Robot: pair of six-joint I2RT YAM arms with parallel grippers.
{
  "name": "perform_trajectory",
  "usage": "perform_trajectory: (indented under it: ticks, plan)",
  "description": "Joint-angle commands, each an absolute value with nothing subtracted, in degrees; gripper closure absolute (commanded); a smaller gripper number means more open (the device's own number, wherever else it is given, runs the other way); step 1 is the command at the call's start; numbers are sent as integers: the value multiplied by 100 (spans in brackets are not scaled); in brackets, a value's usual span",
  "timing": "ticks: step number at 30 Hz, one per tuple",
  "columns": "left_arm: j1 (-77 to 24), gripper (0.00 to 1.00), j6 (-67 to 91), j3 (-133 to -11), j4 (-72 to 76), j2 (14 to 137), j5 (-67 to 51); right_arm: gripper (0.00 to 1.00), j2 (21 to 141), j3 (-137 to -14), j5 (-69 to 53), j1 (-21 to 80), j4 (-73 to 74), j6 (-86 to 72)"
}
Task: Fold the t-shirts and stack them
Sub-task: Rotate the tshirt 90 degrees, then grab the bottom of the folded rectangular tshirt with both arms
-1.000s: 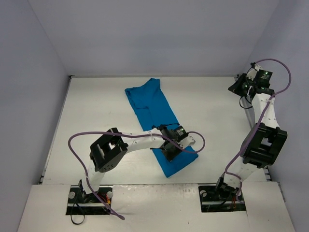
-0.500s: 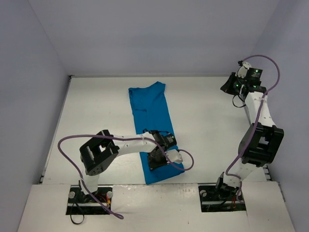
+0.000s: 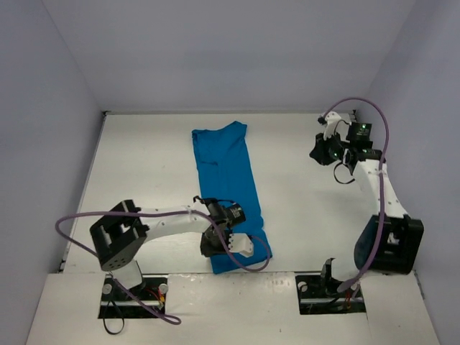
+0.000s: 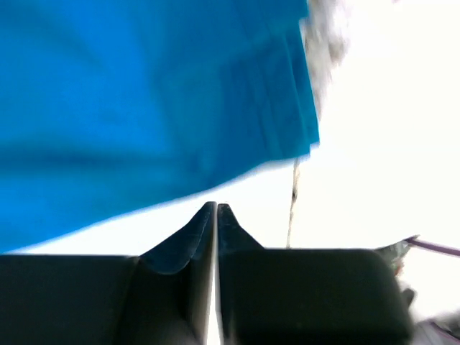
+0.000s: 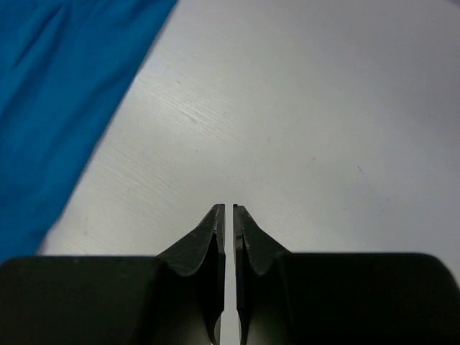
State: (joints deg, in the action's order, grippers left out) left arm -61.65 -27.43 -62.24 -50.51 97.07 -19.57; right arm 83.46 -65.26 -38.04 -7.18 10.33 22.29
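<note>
The teal-blue t-shirt [image 3: 228, 180] lies flat on the white table as a long narrow strip, running from the far middle to the near edge. My left gripper [image 3: 208, 248] is shut and empty, low over bare table at the strip's near left edge. In the left wrist view the shirt [image 4: 144, 93] fills the area ahead of the left gripper [image 4: 216, 207], its hem to the right. My right gripper [image 3: 315, 153] is shut and empty above bare table to the right of the shirt. The right wrist view shows the right gripper [image 5: 228, 208] and the shirt [image 5: 57, 93] at upper left.
White table [image 3: 302, 208] enclosed by grey walls on three sides. A seam [image 4: 292, 205] near the front edge crosses the table by the shirt's hem. A purple cable [image 3: 251, 262] from the left arm loops over the shirt's near end.
The left gripper has drawn back toward the near left, off the shirt; the strip has swung from a diagonal to straight. The right arm has moved from the far right corner toward the middle.
</note>
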Motion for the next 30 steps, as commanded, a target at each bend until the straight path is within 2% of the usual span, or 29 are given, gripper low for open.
perform_trajectory:
  ticks: [1,2,3,5,6,7,9,10,12,16,18,22,26,30]
  plan:
    - [-5993,82,-3358,-5973,-4767,8302,-1616,90,6989,-5672,-4473,-743,868,4375]
    - [-5921,73,-3386,-5885,-4616,7976,-1594,88,6619,-5335,-4519,-738,889,4708]
    - [-5842,55,-3439,-5779,-4426,7590,-1651,86,6332,-5211,-4556,-733,932,5120]
    - [-5782,36,-3559,-5479,-4090,6832,-1728,84,5984,-4801,-4725,-725,1127,6046]
    - [-5756,17,-3782,-5213,-3892,6290,-1832,80,5553,-4442,-4944,-715,1247,6776]
    - [-5742,11,-3956,-5015,-3773,5962,-1928,82,5139,-4192,-5104,-688,1294,7237]
    - [-5748,11,-4348,-4608,-3617,5383,-2239,88,4629,-3720,-5508,-554,1320,8081]
    - [-5747,11,-4567,-4450,-3593,5177,-2396,87,4504,-3563,-5717,-498,1329,8388]
    - [-5739,11,-5331,-3969,-3554,4640,-2889,73,4295,-3204,-6304,-282,1371,9123]
    - [-5764,11,-6359,-3375,-3348,4164,-3515,65,4378,-2914,-6179,1199,1489,10045]
    - [-5778,12,-6609,-3267,-3098,4392,-3684,65,4492,-2850,-5949,1903,1527,10188]
    - [-5793,22,-7062,-3640,-2943,5438,-4037,69,4885,-2649,-5526,3193,1876,11177]
    - [-5783,35,-7269,-4051,-2953,6312,-4237,70,5284,-2681,-5378,3366,3014,12966]
    - [-5765,36,-7756,-4079,-2953,6615,-4395,74,5560,-2770,-4849,3366,4123,14233]
